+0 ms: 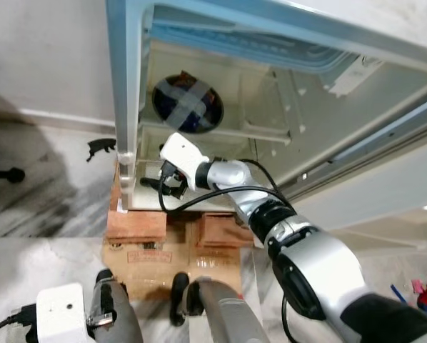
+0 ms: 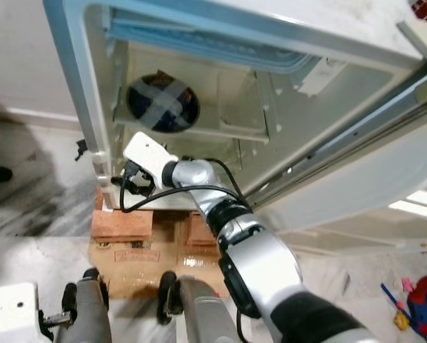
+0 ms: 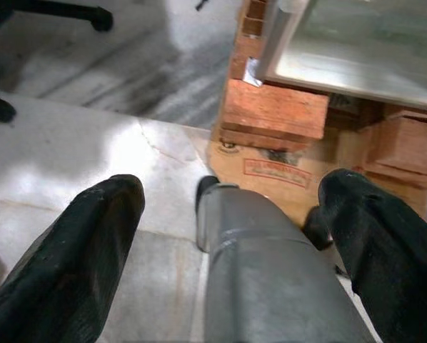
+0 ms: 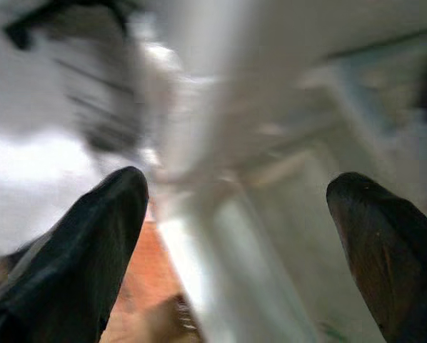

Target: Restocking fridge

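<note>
A grey cylinder (image 3: 270, 279) is showing beyond the spread, empty fingers of the left gripper (image 3: 235, 236), its lower end cut off. The right gripper (image 1: 172, 184) is being held wide open and empty at the fridge (image 1: 285, 107) floor, blurred at the wrist. One taped dark bowl (image 1: 188, 103) is sitting on a shelf. Two bricks (image 1: 136, 225) are showing underneath.
</note>
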Robot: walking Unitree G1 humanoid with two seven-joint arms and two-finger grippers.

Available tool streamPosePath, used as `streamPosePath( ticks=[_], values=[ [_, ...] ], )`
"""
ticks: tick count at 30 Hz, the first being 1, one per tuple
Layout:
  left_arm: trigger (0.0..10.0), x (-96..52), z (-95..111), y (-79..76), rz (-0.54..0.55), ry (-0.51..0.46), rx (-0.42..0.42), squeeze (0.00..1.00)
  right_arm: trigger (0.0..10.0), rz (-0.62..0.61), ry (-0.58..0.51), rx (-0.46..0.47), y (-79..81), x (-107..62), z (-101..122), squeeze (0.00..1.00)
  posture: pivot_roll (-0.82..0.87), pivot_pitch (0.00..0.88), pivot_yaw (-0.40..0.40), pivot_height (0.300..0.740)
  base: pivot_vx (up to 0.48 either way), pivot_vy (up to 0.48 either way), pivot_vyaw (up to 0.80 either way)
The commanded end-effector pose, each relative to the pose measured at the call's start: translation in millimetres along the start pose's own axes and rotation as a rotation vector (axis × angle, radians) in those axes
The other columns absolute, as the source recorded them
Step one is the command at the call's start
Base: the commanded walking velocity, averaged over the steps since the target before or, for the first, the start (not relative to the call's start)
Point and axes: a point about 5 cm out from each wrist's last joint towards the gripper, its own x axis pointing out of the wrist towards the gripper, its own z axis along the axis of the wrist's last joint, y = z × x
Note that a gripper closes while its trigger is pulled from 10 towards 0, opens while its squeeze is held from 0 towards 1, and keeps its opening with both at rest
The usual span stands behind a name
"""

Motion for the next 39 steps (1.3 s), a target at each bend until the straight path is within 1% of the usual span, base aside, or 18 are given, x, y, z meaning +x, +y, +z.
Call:
streamPosePath(
  ticks=[1, 4, 5, 7, 11, 17, 18, 21, 23, 24, 25, 26, 28, 31, 34, 35, 37, 39],
  values=[
    [10.0, -4.1, -2.2, -2.1, -0.003, 0.021, -0.01, 0.0, 10.0, -0.088, 0.063, 0.011, -11.4, -4.6, -8.7, 0.0, 0.26, 0.362, -0.315, 0.74, 0.0, 0.0, 0.0],
    [10.0, -4.9, -2.7, -2.3, -0.005, 0.024, -0.009, 0.0, 10.0, -0.216, 0.044, 0.1, -29.9, -8.0, -1.1, 0.0, 0.27, 0.361, -0.313, 0.74, 0.0, 0.0, 0.0],
    [10.0, -3.4, -2.7, -2.4, -0.006, 0.023, -0.008, 0.0, 10.0, -0.217, 0.032, 0.134, -32.1, -8.4, 0.8, 0.0, 0.27, 0.354, -0.312, 0.74, 0.0, 0.0, 0.0],
    [10.0, -1.1, -2.4, -2.3, -0.006, 0.021, -0.006, 0.0, 10.0, -0.215, 0.017, 0.152, -33.1, -8.8, 1.9, 0.0, 0.27, 0.348, -0.31, 0.74, 0.0, 0.0, 0.0],
    [10.0, 4.0, 0.7, -1.9, -0.004, -0.001, 0.006, 0.0, 10.0, -0.212, 0.002, 0.133, -34.5, -11.3, -0.5, 0.0, 0.27, 0.327, -0.304, 0.74, 0.0, 0.0, 0.0],
    [10.0, 25.7, 12.4, -4.1, -0.021, -0.071, 0.026, 0.0, 10.0, -0.128, -0.098, 0.196, -37.9, -25.8, -14.7, 0.0, 0.25, 0.252, -0.274, 0.74, 0.0, 0.0, 0.0],
    [10.0, 35.1, 19.2, -7.7, -0.04, -0.109, 0.041, 0.0, 10.0, -0.107, -0.132, 0.229, -41.2, -35.8, -24.9, 0.0, 0.23, 0.224, -0.26, 0.74, 0.0, 0.0, 0.0],
    [10.0, 51.0, 30.4, -13.4, -0.061, -0.16, 0.04, 0.0, 10.0, -0.096, -0.172, 0.294, -44.2, -50.7, -41.1, 0.0, 0.21, 0.176, -0.238, 0.74, 0.0, 0.0, 0.0],
    [10.0, 57.2, 36.7, -18.0, -0.075, -0.193, 0.051, 0.0, 10.0, -0.12, -0.195, 0.291, -44.9, -62.9, -52.3, 0.0, 0.19, 0.149, -0.222, 0.74, 0.0, 0.0, 0.0],
    [10.0, 65.2, 41.4, -21.1, -0.085, -0.21, 0.061, 0.0, 10.0, -0.136, -0.208, 0.309, -44.8, -69.3, -58.3, 0.0, 0.18, 0.127, -0.211, 0.74, 0.0, 0.0, 0.0],
    [10.0, 65.2, 41.4, -21.1, -0.085, -0.21, 0.061, 0.0, 10.0, -0.136, -0.208, 0.309, -44.8, -69.3, -58.3, 0.0, 0.18, 0.127, -0.211, 0.74, 0.0, 0.0, 0.0],
    [10.0, 73.3, 46.4, -25.1, -0.109, -0.23, 0.054, 0.0, 10.0, -0.179, -0.215, 0.325, -43.8, -77.5, -65.9, 0.0, 0.16, 0.093, -0.194, 0.74, 0.0, 0.0, 0.0],
    [10.0, 79.3, 50.4, -29.8, -0.139, -0.248, 0.054, 0.0, 10.0, -0.217, -0.228, 0.346, -40.5, -88.2, -73.3, 0.0, 0.15, 0.077, -0.184, 0.74, 0.0, 0.0, 0.0],
    [10.0, 90.7, 57.4, -37.0, -0.183, -0.286, 0.063, 0.0, 10.0, -0.328, -0.238, 0.474, -35.0, -104.5, -87.4, 0.0, 0.14, 0.029, -0.156, 0.74, 0.0, 0.0, 0.0],
    [10.0, 101.6, 60.8, -41.0, -0.214, -0.306, 0.103, 0.0, 10.0, -0.398, -0.236, 0.484, -24.7, -115.3, -97.0, 0.0, 0.12, 0.0, -0.127, 0.74, 0.0, 0.0, 0.0],
    [10.0, 107.5, 62.2, -43.4, -0.23, -0.315, 0.128, 0.0, 10.0, -0.448, -0.234, 0.509, -17.1, -121.6, -101.3, 0.0, 0.11, 0.0, -0.112, 0.74, 0.0, 0.0, 0.0],
    [10.0, 114.2, 66.1, -45.5, -0.238, -0.336, 0.152, 0.0, 10.0, -0.51, -0.225, 0.493, -2.8, -133.5, -105.5, 0.0, 0.1, 0.0, -0.097, 0.74, 0.0, 0.0, 0.0],
    [10.0, 116.5, 68.2, -46.5, -0.243, -0.349, 0.158, 0.0, 10.0, -0.524, -0.219, 0.502, 0.5, -136.0, -106.8, 0.0, 0.1, 0.0, -0.089, 0.74, 0.0, 0.0, 0.0]
  ],
)
